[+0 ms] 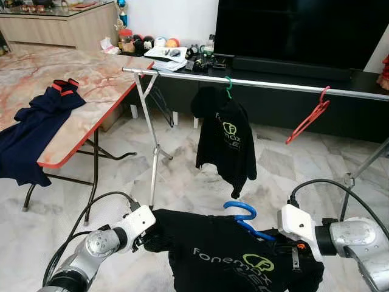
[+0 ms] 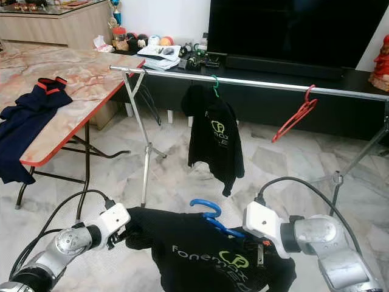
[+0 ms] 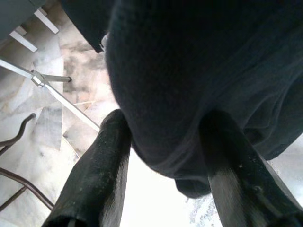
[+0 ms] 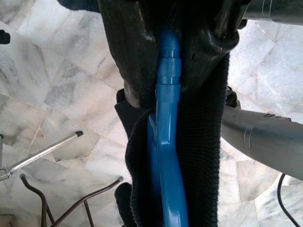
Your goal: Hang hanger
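Held item: black Fonemax shirt [image 1: 231, 255] on blue hanger [image 1: 243, 220]; my right gripper [image 4: 175, 42] fingers pinching hanger, left gripper [image 3: 161, 156] fingers open around shirt's sleeve end

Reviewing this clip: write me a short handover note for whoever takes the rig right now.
Left gripper: jaws open around the sleeve end of the black Fonemax shirt.
Right gripper: jaws shut on the blue hanger at its shoulder; the shirt is already on it.
The right arm holds the shirt low, in front of the silver rail.
Already hanging there: a black shirt on a green hanger, and an empty red hanger.
A navy garment lies on the table.
Left to do: lift and hook the blue hanger over the rail, then release.
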`<state>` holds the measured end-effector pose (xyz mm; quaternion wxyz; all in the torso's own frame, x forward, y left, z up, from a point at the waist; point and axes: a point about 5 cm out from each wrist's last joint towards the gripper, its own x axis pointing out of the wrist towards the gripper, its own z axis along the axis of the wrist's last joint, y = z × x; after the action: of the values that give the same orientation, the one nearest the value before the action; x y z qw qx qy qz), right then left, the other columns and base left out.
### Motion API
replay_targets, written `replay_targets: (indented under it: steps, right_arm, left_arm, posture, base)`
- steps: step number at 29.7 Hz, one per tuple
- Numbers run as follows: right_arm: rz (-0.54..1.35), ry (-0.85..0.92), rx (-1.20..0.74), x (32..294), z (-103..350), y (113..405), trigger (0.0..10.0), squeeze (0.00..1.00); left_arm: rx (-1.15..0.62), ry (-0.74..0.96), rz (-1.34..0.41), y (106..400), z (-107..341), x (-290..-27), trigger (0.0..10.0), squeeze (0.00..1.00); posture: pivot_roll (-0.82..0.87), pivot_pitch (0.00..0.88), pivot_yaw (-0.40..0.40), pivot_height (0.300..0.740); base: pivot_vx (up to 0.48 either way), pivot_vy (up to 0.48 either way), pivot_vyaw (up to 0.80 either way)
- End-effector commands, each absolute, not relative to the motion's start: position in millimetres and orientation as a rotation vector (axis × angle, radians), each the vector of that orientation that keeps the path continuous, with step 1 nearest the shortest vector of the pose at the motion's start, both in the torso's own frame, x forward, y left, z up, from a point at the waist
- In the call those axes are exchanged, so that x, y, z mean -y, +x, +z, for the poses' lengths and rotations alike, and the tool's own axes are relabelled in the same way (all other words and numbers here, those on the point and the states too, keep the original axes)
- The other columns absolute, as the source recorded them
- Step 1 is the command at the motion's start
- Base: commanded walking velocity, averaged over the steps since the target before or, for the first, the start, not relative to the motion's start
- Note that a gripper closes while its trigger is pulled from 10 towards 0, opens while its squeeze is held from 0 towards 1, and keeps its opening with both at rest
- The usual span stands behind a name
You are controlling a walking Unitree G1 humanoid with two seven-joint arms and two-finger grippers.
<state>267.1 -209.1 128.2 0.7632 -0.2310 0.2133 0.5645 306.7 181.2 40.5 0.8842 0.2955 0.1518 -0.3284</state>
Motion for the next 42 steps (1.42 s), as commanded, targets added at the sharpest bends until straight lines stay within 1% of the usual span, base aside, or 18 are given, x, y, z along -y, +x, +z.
replay_targets:
  steps: [1,13,19,23,24,25,27,28,29,32,33,35,38,39,40,41,42]
  right_arm:
    - [1.234,-0.519,-0.408,207,140,269,10.0,0.00]
    - [1.235,-0.511,-0.401,203,139,270,10.0,0.00]
    - [1.226,-0.511,-0.396,203,138,271,10.0,0.00]
    - [1.174,-0.518,-0.371,206,141,277,10.0,0.00]
    - [1.146,-0.522,-0.359,207,142,280,10.0,0.00]
    - [1.146,-0.522,-0.359,207,142,280,10.0,0.00]
    - [1.099,-0.532,-0.334,210,145,286,10.0,0.00]
    - [1.094,-0.532,-0.331,210,145,286,10.0,0.00]
    - [1.064,-0.539,-0.321,211,147,290,10.0,0.00]
    - [1.021,-0.548,-0.315,214,148,294,10.0,0.00]
    - [0.996,-0.558,-0.314,216,148,296,10.0,0.00]
    - [1.024,-0.539,-0.317,214,147,294,10.0,0.00]
    - [1.051,-0.536,-0.319,212,146,292,10.0,0.00]
    - [1.073,-0.550,-0.343,212,142,289,10.0,0.00]
    - [1.089,-0.563,-0.361,213,140,288,10.0,0.00]
    - [1.089,-0.563,-0.361,213,140,288,10.0,0.00]
    - [1.098,-0.565,-0.368,213,139,287,10.0,0.00]
  left_arm:
    - [-0.312,0.598,-0.665,308,41,-183,0.0,0.00]
    - [-0.304,0.579,-0.650,307,40,-184,0.0,0.00]
    - [-0.296,0.550,-0.584,307,40,-190,0.0,0.00]
    - [-0.306,0.545,-0.477,310,42,-203,0.0,0.00]
    - [-0.333,0.542,-0.415,309,40,-211,0.0,0.00]
    - [-0.333,0.542,-0.415,309,40,-211,0.0,0.00]
    - [-0.407,0.561,-0.334,303,31,-225,0.0,0.00]
    - [-0.415,0.567,-0.329,303,30,-226,0.0,0.00]
    - [-0.459,0.580,-0.284,297,25,-235,0.0,0.00]
    - [-0.530,0.592,-0.243,289,16,-245,0.0,0.00]
    - [-0.597,0.603,-0.258,280,7,-249,0.0,0.00]
    - [-0.603,0.592,-0.284,274,2,-246,0.0,0.00]
    - [-0.578,0.587,-0.306,275,2,-242,0.0,0.00]
    - [-0.508,0.564,-0.343,281,10,-233,0.0,0.00]
    - [-0.448,0.544,-0.364,287,18,-227,4.8,0.00]
    - [-0.448,0.544,-0.364,287,18,-227,4.8,0.00]
    - [-0.425,0.523,-0.378,290,22,-224,10.0,0.00]
  posture:
    - [0.15,0.042,-0.012,0.740]
    - [0.15,0.029,-0.012,0.740]
    - [0.15,0.012,-0.012,0.740]
    - [0.16,0.004,-0.011,0.740]
    - [0.16,0.004,-0.011,0.740]
    - [0.16,0.004,-0.011,0.740]
    - [0.16,0.000,-0.013,0.740]
    - [0.16,0.000,-0.013,0.740]
    - [0.16,0.001,-0.013,0.740]
    - [0.16,0.003,-0.015,0.740]
    - [0.16,0.003,-0.015,0.740]
    - [0.16,0.003,-0.015,0.740]
    - [0.16,0.003,-0.015,0.740]
    - [0.16,0.004,-0.020,0.740]
    - [0.16,0.003,-0.022,0.740]
    - [0.16,0.003,-0.022,0.740]
    - [0.16,0.006,-0.022,0.740]
  base:
    - [0.000,0.000,0.00]
    - [0.000,0.000,0.00]
    - [0.000,0.000,0.00]
    - [0.000,0.000,0.00]
    - [0.000,0.000,0.00]
    - [0.000,0.000,0.00]
    - [0.000,0.000,0.00]
    - [0.000,0.000,0.00]
    - [0.000,0.000,0.00]
    - [0.000,0.000,0.00]
    - [0.000,0.000,0.00]
    - [0.000,0.000,0.00]
    - [0.000,0.000,0.00]
    - [0.000,0.000,0.00]
    - [0.000,0.000,0.00]
    - [0.000,0.000,0.00]
    - [0.000,0.000,0.00]
